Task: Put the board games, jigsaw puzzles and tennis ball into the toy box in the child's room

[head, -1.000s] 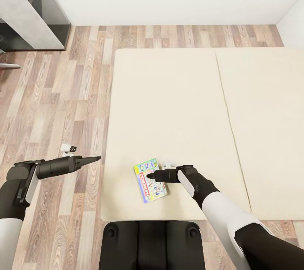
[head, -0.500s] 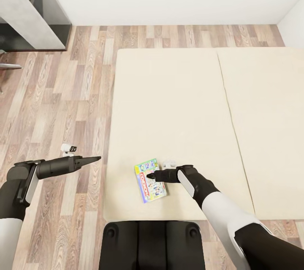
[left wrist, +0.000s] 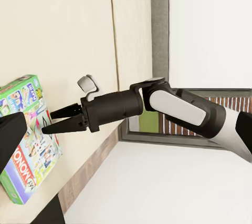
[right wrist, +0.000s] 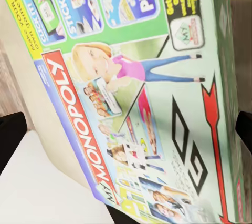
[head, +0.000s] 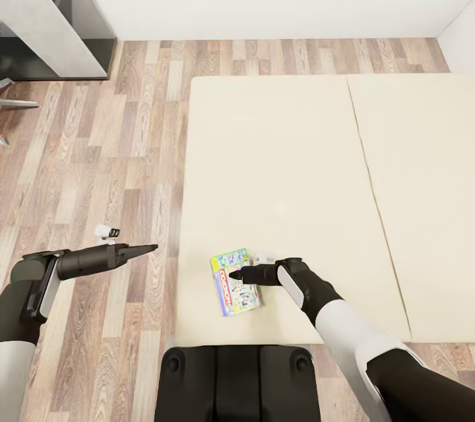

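Note:
A bright green "Monopoly" board game point(head: 241, 293) is at the near left corner of the beige bed point(head: 284, 164). My right gripper point(head: 232, 274) reaches over the game's right edge. In the left wrist view the right gripper point(left wrist: 48, 122) has its fingers a narrow gap apart at the edge of the game point(left wrist: 26, 145), not closed on it. The right wrist view has the printed lid point(right wrist: 131, 92) close up. My left gripper point(head: 150, 249) hangs over the wood floor left of the bed, open and holding nothing. The table and toy box are out of view.
A dark grey shelf unit point(head: 53, 19) stands against the white wall at the far left. Wood-plank floor point(head: 99, 144) runs along the bed's left side and far end. A seam point(head: 376, 197) splits the mattress. My dark base point(head: 237, 376) is at the bed's near edge.
The whole picture has shifted: bed and floor slid right as the camera moved. The board game kept its place under my right gripper, so it moved along the bed with me.

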Robot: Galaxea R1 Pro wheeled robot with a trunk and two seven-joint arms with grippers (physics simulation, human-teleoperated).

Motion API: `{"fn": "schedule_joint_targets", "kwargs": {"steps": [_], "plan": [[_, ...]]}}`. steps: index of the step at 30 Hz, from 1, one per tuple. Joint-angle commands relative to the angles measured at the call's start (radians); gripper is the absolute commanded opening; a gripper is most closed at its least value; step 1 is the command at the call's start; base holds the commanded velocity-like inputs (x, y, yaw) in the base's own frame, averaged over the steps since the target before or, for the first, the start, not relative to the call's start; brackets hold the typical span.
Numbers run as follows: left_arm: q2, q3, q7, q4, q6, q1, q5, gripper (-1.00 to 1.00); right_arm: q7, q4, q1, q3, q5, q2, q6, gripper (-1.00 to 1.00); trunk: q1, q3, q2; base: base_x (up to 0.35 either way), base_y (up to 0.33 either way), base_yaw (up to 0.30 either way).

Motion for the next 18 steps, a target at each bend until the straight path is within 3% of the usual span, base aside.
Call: {"fn": "schedule_joint_targets", "kwargs": {"steps": [1,10,18], "plan": [[0.0,0.0,-0.004,0.0,0.011,0.0,0.0,1.0,0.001,-0.001,0.0,0.002,-0.002,0.0,0.004,1.0,0.001,-0.001,-0.002,0.0,0.138,0.0],[0.0,0.0,-0.004,0.0,0.012,0.0,0.0,1.0,0.001,-0.001,0.0,0.002,-0.002,0.0,0.004,1.0,0.001,-0.001,-0.002,0.0,0.122,0.0],[-0.004,0.0,-0.004,0.0,0.011,0.0,0.001,1.0,0.0,0.003,0.003,-0.004,-0.003,0.006,0.002,1.0,0.001,-0.001,-0.002,0.0,0.0,0.0]]}}
